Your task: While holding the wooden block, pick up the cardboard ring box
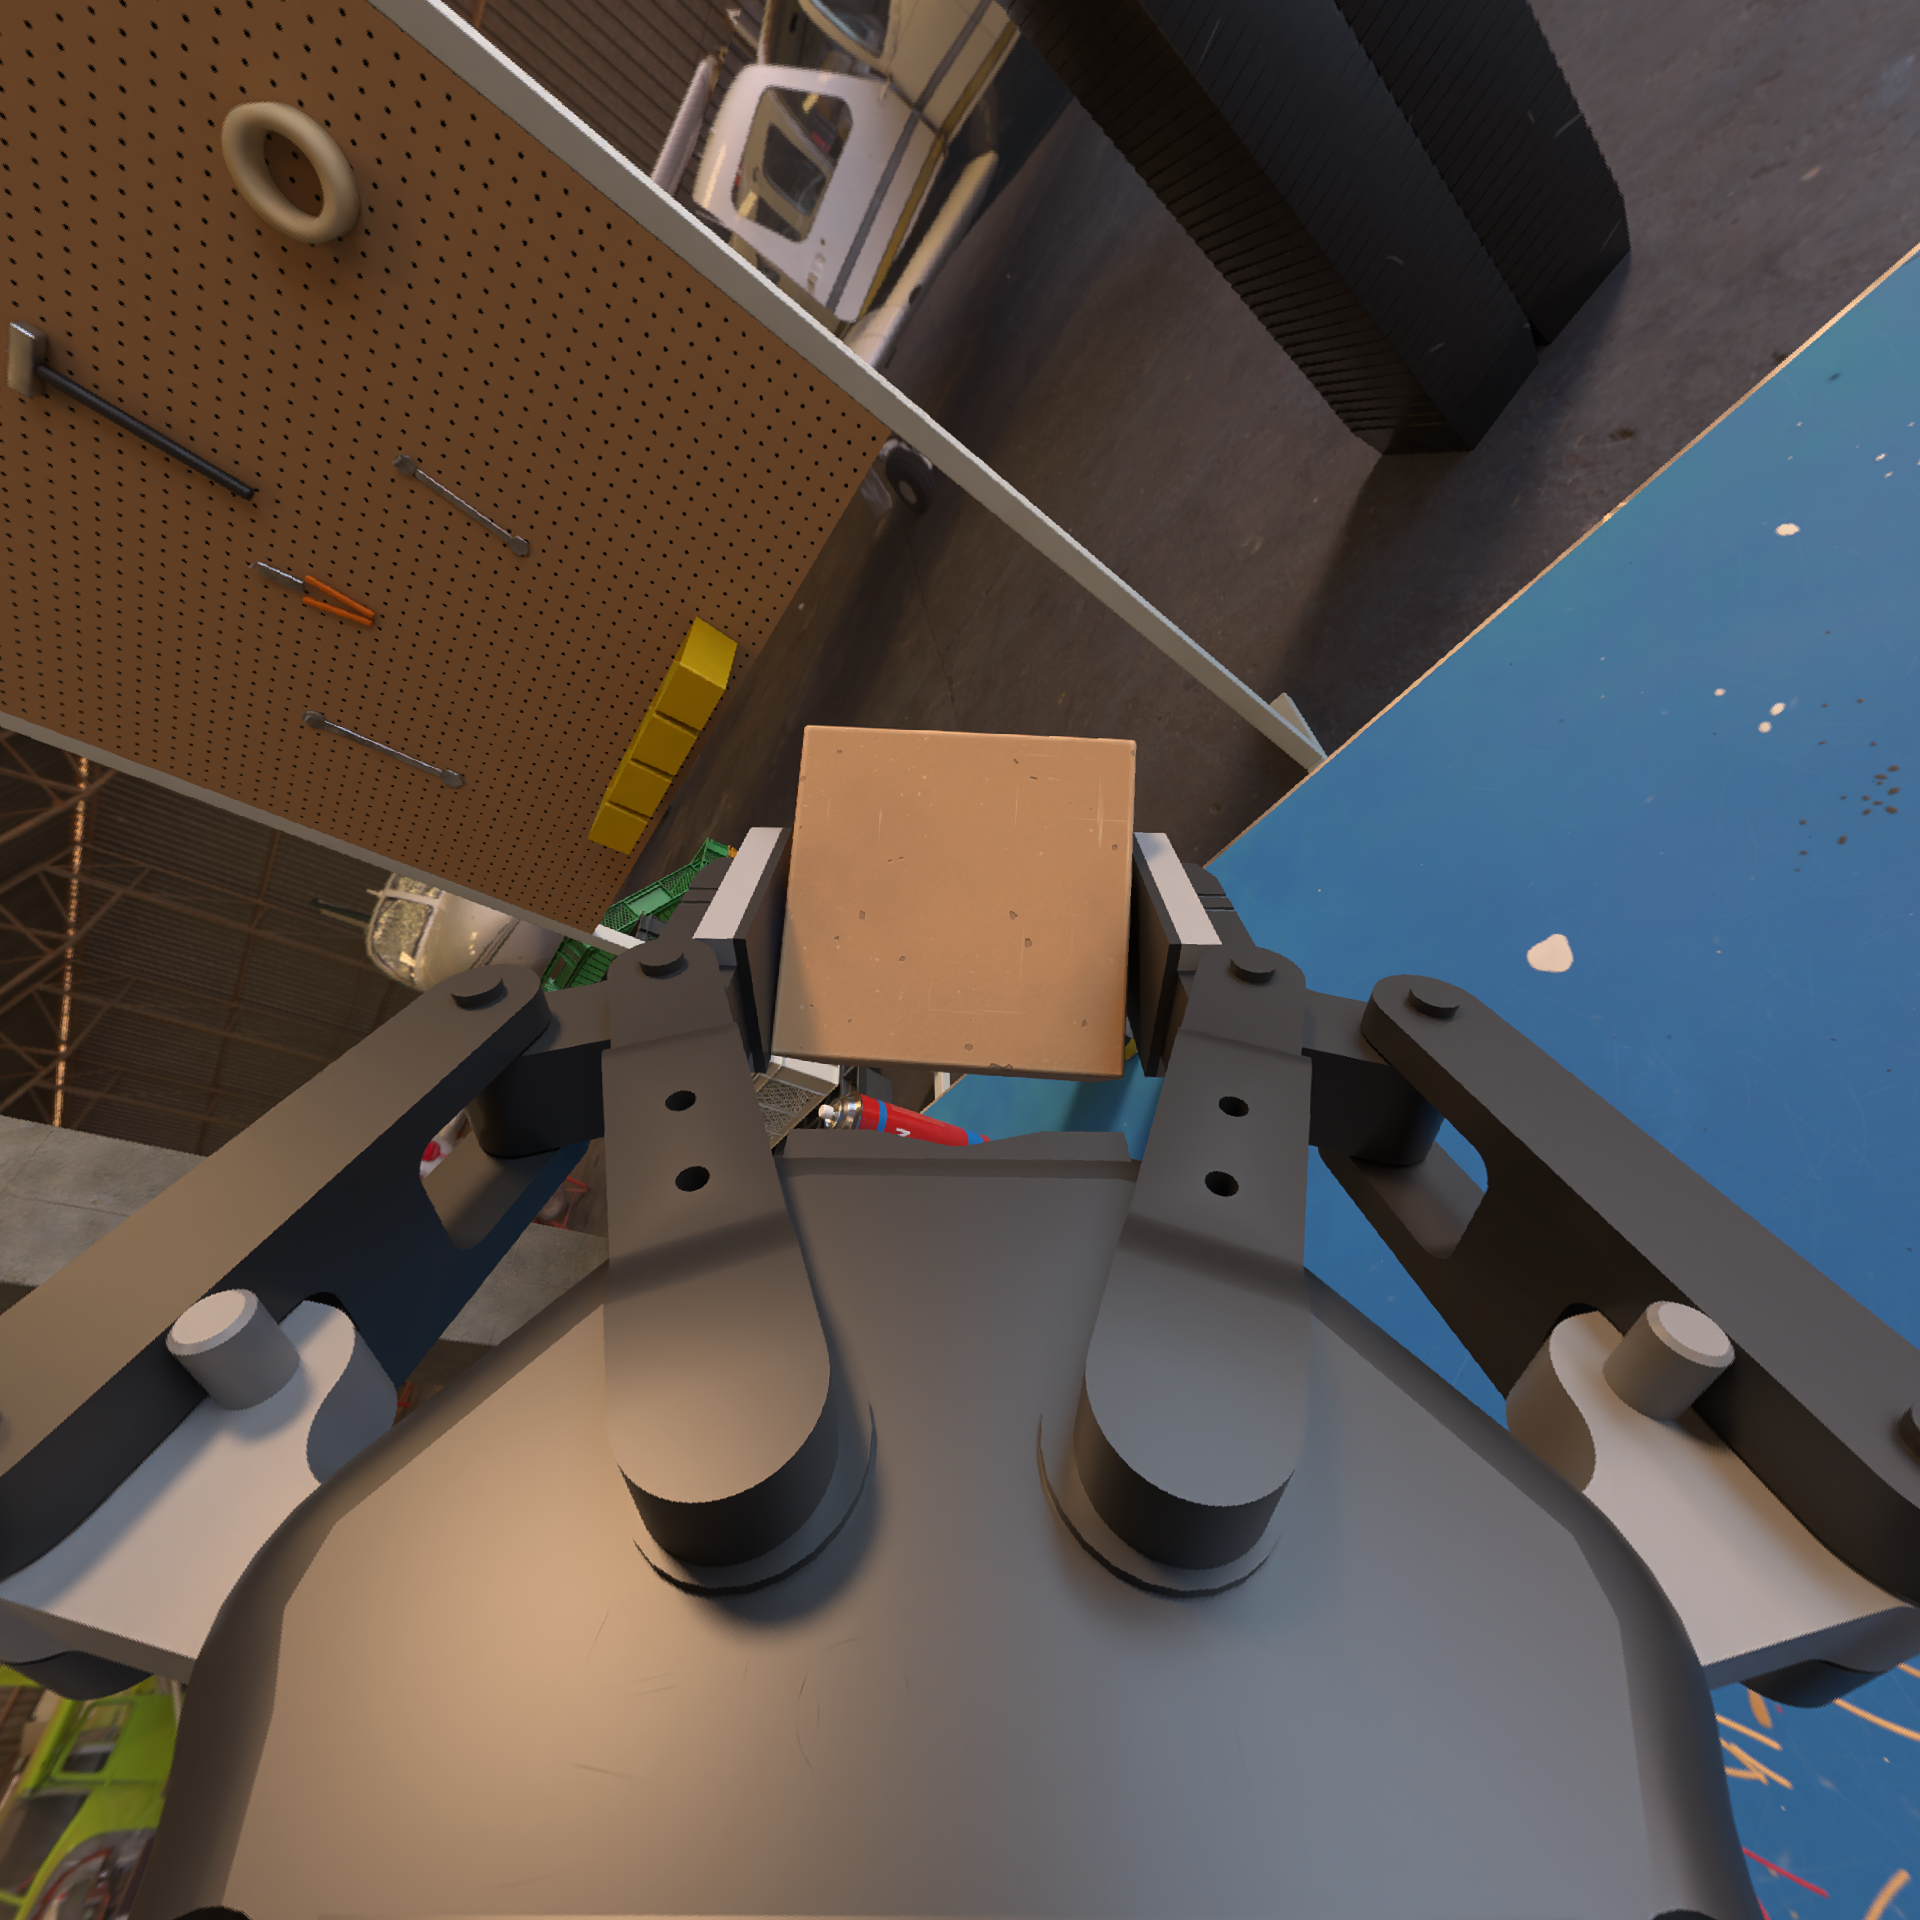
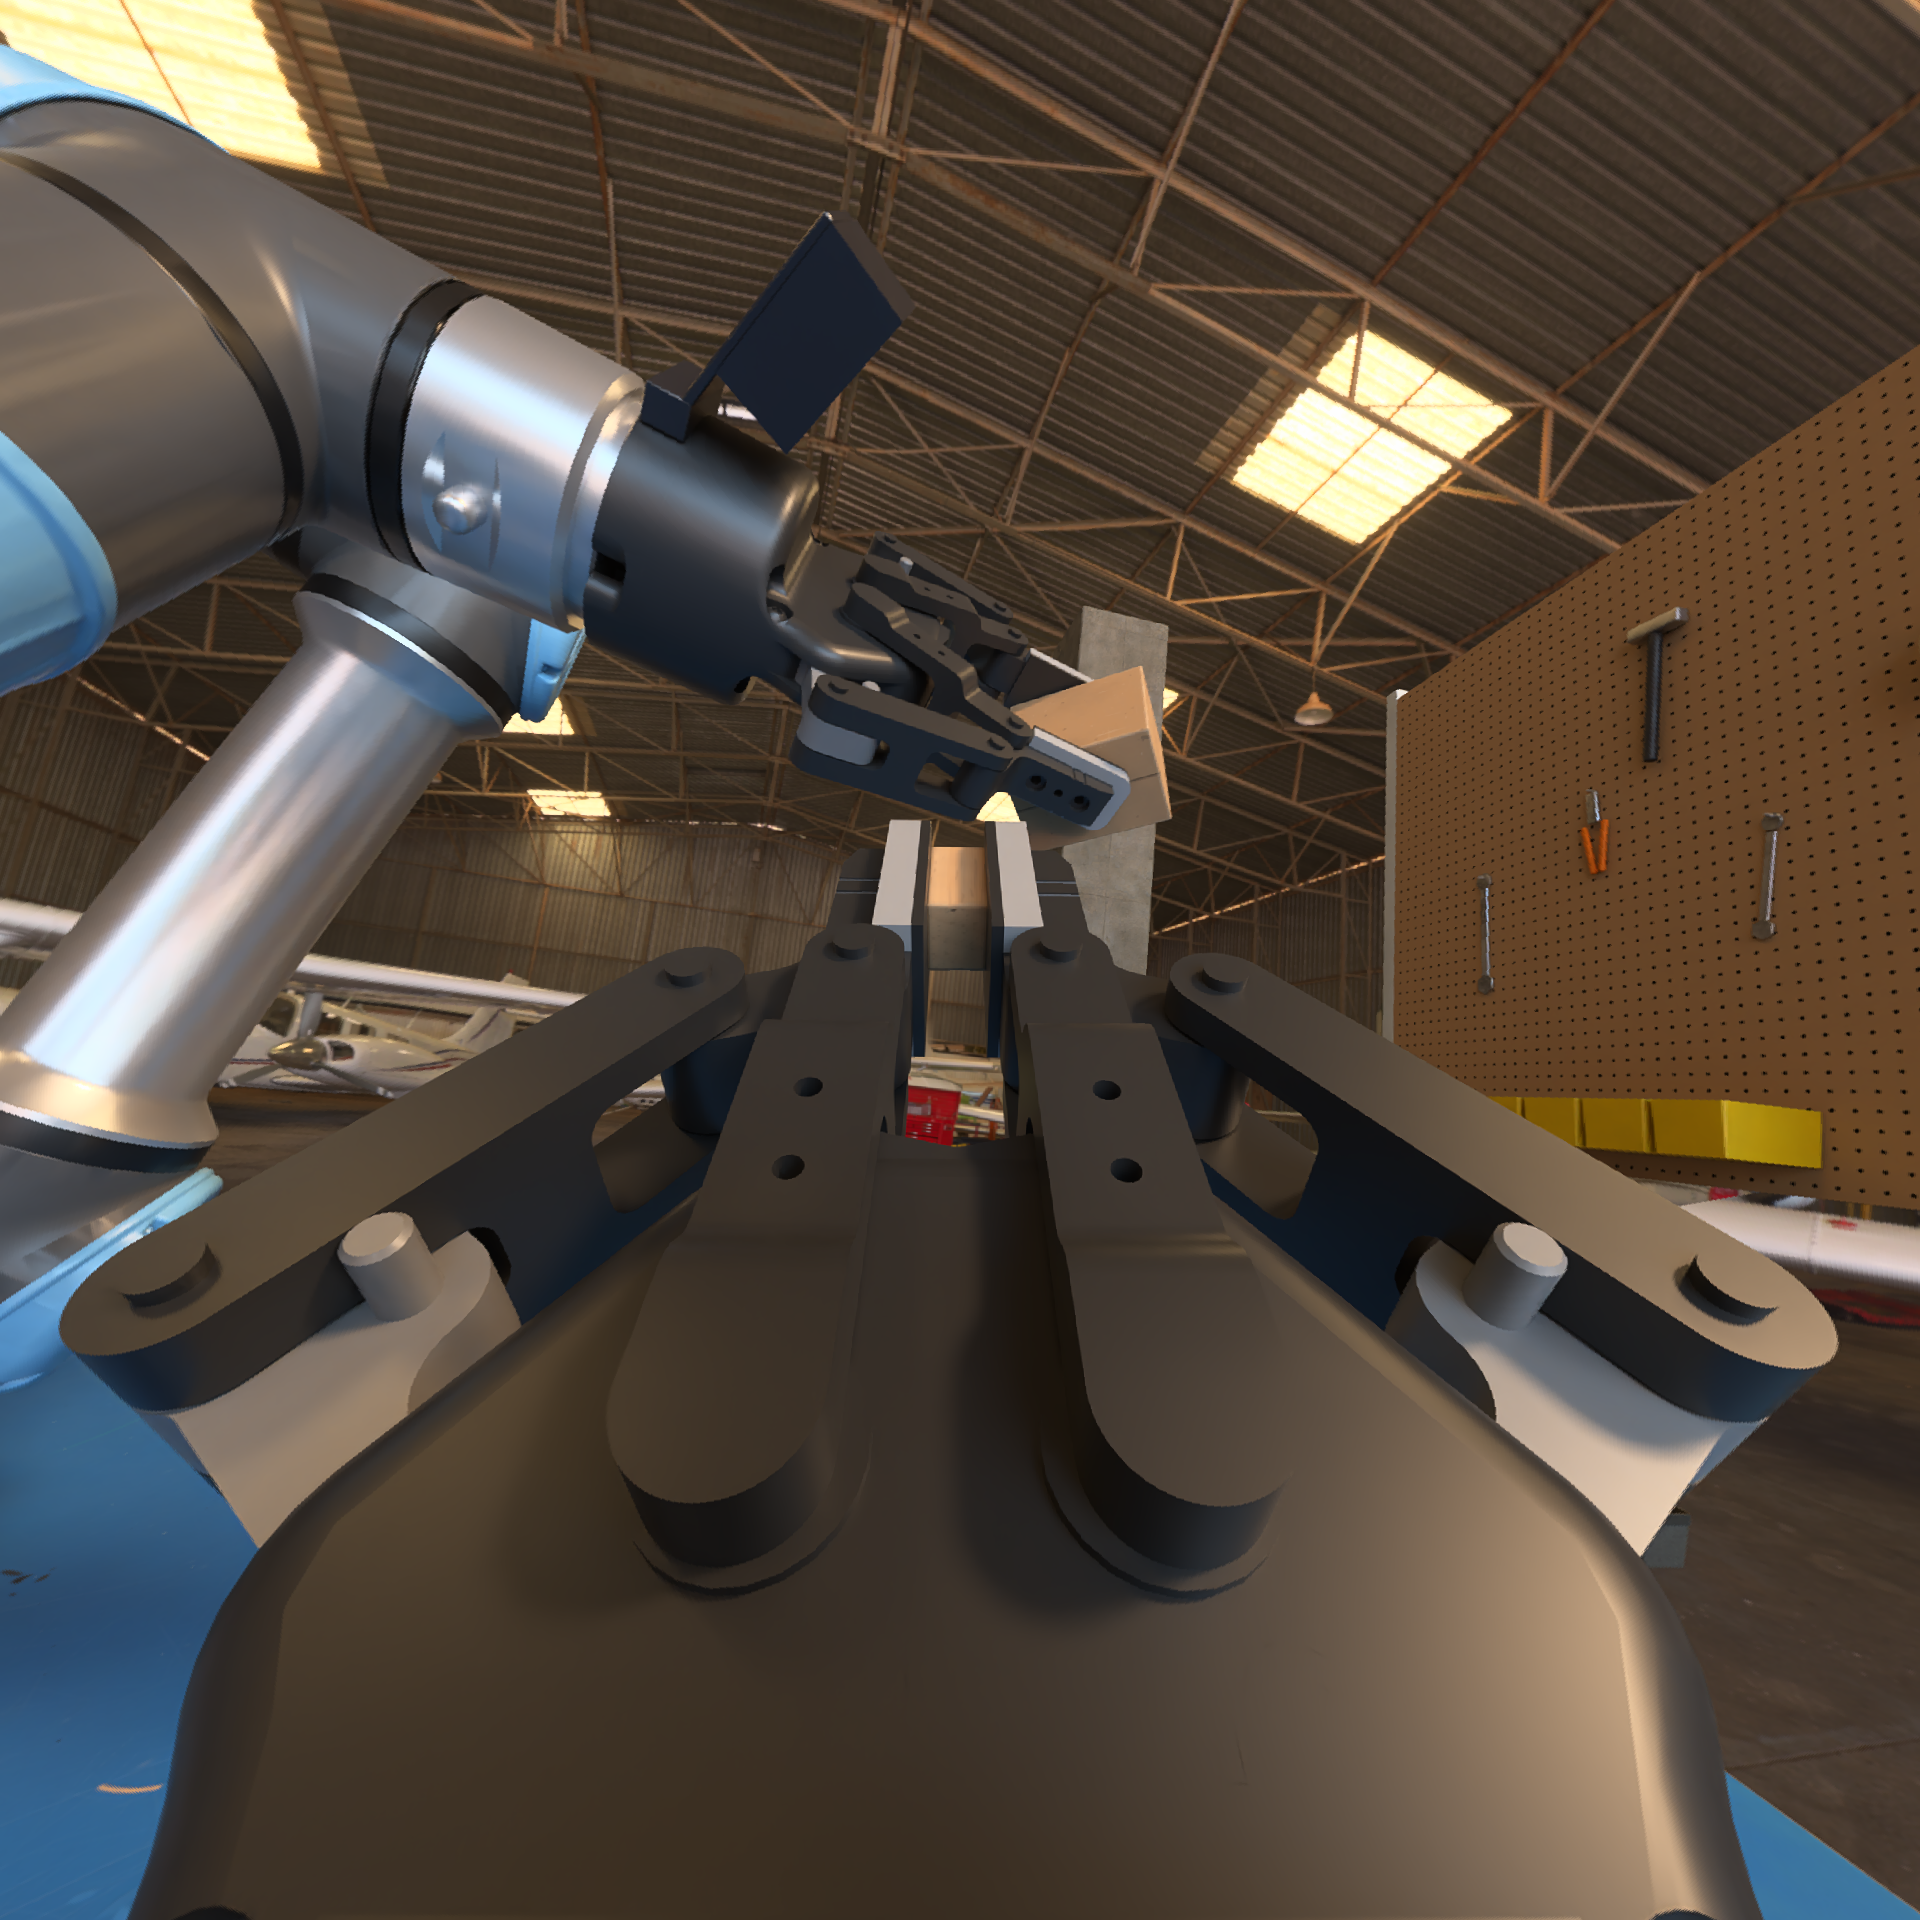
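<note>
We see the left gripper (image 1: 956,914) pinching the wooden block (image 1: 954,904) on two opposite sides, pads flat against it, block lifted clear of the blue table (image 1: 1621,831). The right gripper (image 2: 956,894) is nearly closed on a small tan box, which we take for the cardboard ring box (image 2: 956,881), raised and sitting just below the left gripper (image 2: 1070,774) and its block (image 2: 1117,727). Our call: both picks look done, so hold both squeezes steady and keep the arms from bumping. The ring box shows only a pale, plain cardboard face, mostly hidden. A pegboard (image 2: 1683,831) with tools stands well right of the box.
</note>
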You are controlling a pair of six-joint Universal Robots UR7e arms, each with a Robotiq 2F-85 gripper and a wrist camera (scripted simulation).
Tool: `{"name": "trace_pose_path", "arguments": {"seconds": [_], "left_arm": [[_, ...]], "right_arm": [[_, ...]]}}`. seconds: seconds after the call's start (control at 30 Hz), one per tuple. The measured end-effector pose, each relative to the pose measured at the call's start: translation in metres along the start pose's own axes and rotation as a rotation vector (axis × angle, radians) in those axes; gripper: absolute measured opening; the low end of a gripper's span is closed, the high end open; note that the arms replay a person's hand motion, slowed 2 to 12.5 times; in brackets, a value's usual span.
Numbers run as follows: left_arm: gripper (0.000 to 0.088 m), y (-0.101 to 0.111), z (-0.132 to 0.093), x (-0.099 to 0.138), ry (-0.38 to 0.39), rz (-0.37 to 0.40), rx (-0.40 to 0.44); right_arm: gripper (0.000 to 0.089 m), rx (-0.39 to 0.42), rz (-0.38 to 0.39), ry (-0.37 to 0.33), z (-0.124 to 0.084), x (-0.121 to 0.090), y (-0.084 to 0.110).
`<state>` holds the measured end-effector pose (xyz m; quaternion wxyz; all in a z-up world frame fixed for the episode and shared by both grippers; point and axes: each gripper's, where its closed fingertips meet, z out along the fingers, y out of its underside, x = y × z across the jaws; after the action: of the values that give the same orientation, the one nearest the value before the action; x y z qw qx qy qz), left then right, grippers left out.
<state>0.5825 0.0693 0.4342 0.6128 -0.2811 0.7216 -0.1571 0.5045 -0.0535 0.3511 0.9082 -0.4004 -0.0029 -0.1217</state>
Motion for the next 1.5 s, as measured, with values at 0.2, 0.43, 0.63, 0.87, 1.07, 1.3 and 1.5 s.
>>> {"name": "trace_pose_path", "arguments": {"seconds": [0.2, 0.43, 0.63, 0.87, 1.07, 1.3, 1.5], "left_arm": [[0.0529, -0.003, 0.002, 0.001, 0.004, 0.005, -0.003], [0.0529, -0.007, 0.004, 0.004, 0.013, 0.006, 0.000], [0.0529, -0.011, 0.006, 0.005, 0.013, 0.012, 0.003], [0.0529, -0.016, 0.008, 0.006, 0.014, 0.017, 0.009], [0.0529, -0.019, 0.009, 0.005, 0.005, 0.026, 0.013], [0.0529, -0.022, 0.009, 0.002, -0.009, 0.035, 0.015], [0.0529, -0.025, 0.009, -0.003, -0.028, 0.042, 0.018]], "right_arm": [[0.0089, -0.009, 0.019, -0.014, 0.001, -0.008, 0.003], [0.0089, -0.018, 0.025, -0.033, 0.001, -0.019, 0.006], [0.0089, -0.025, 0.044, -0.054, 0.001, -0.031, 0.009], [0.0089, -0.052, 0.039, -0.084, 0.002, -0.046, 0.017], [0.0089, -0.068, 0.022, -0.096, 0.003, -0.053, 0.025], [0.0089, -0.088, 0.044, -0.099, 0.002, -0.055, 0.036], [0.0089, -0.104, 0.055, -0.098, 0.002, -0.055, 0.043]]}}
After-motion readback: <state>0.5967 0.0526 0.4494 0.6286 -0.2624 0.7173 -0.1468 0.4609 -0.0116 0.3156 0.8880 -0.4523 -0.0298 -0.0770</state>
